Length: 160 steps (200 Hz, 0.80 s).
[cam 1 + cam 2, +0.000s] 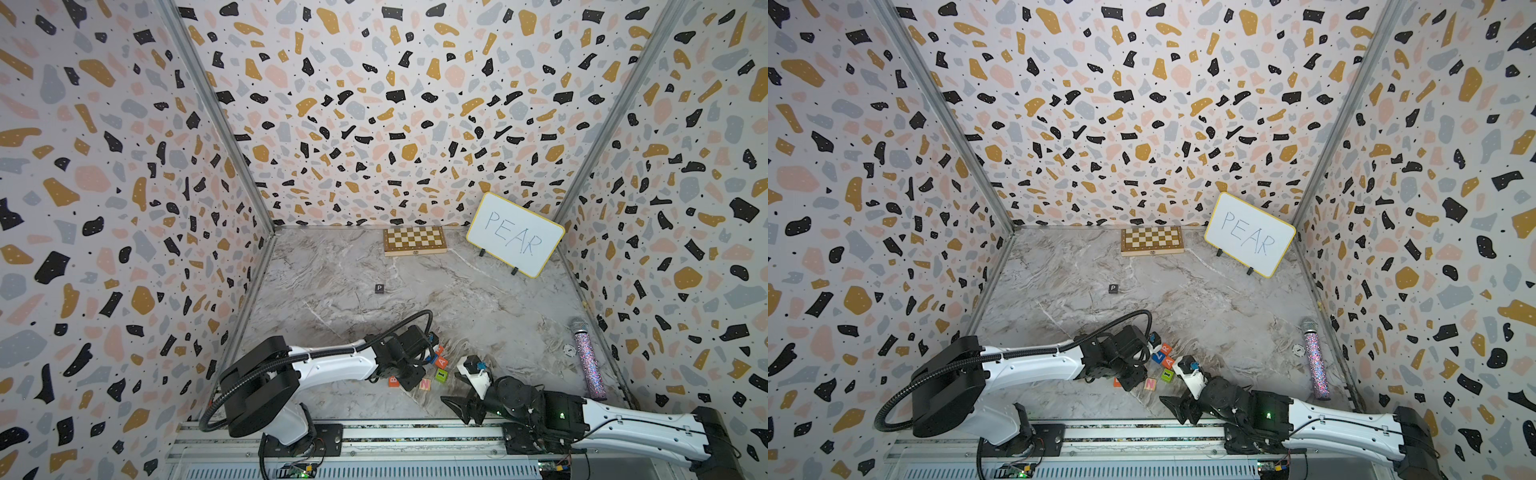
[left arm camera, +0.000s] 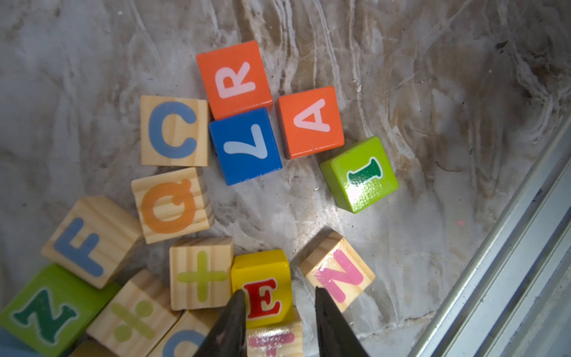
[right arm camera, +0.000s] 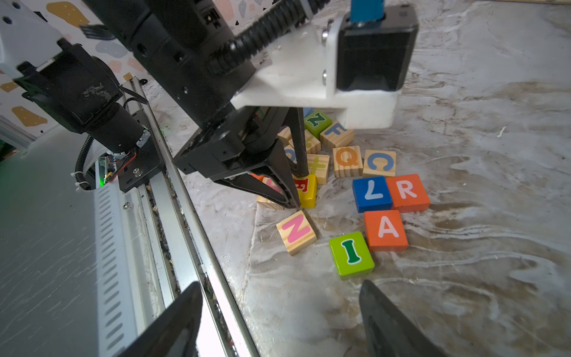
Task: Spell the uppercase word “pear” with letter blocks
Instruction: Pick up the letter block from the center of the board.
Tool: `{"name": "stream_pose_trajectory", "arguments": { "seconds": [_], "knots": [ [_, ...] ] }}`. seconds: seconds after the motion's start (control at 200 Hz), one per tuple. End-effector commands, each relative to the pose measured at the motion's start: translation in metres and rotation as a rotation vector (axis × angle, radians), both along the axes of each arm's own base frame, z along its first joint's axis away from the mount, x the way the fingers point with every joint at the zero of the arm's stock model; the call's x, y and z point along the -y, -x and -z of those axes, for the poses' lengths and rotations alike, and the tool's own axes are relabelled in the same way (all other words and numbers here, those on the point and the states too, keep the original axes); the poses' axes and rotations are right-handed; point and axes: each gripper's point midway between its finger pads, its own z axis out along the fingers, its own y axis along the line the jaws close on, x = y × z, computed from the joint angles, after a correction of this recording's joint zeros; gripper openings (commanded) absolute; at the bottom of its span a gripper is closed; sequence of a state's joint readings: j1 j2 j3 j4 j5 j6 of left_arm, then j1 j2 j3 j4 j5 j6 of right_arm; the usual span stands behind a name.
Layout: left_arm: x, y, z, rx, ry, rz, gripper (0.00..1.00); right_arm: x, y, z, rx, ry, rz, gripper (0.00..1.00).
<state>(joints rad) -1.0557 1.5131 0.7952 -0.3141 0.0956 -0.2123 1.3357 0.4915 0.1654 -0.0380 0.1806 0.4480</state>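
Starting on the left: the P block (image 1: 379, 288) (image 1: 1113, 288) is sitting by itself out on the open table (image 1: 478, 299). It's well apart from the pile in both top views.

Next over, your left arm (image 1: 332, 358) is reaching across the pile, and the left jaws are hanging fairly narrow, straddling the yellow E block (image 2: 262, 287). In the left wrist view one jaw is sitting right against one side of the E. The other is standing just off the opposite side with a sliver of table showing between, so you're not clamping it yet as far as I can see. The E is sitting between the plus block (image 2: 200, 273) and the pink N block (image 2: 338, 275), just beside both.

Moving right, the R block (image 2: 234, 78) and the A block (image 2: 310, 122) are lying letters up, right beside the blue 7 block (image 2: 245, 145). They're near the E but outside the jaws.

Further right, your right arm (image 1: 623, 428) is lying low by the front rail (image 1: 374, 432). The right jaws are gaping wide over bare table, gripping nothing, near the green I block (image 3: 350, 253).
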Motion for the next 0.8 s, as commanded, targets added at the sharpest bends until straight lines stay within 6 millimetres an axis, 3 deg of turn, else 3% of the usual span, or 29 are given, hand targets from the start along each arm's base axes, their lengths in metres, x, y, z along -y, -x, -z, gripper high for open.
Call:
{"name": "stream_pose_trajectory", "arguments": {
  "seconds": [0.0,0.235,0.536,0.796],
  "knots": [
    [0.004,0.008,-0.002,-0.024,-0.006,0.003,0.37,0.001,-0.001,-0.002,0.007,-0.003,0.010,0.80],
    [0.003,0.015,-0.007,-0.024,-0.005,-0.010,0.36,0.000,0.000,-0.001,0.007,-0.004,0.005,0.80],
    [-0.006,-0.002,-0.023,0.077,0.006,-0.087,0.42,0.000,0.000,-0.002,0.008,-0.004,0.003,0.80],
    [-0.003,-0.006,-0.010,0.072,-0.028,-0.092,0.42,0.000,0.001,-0.002,0.010,-0.007,-0.001,0.80]
  ]
}}
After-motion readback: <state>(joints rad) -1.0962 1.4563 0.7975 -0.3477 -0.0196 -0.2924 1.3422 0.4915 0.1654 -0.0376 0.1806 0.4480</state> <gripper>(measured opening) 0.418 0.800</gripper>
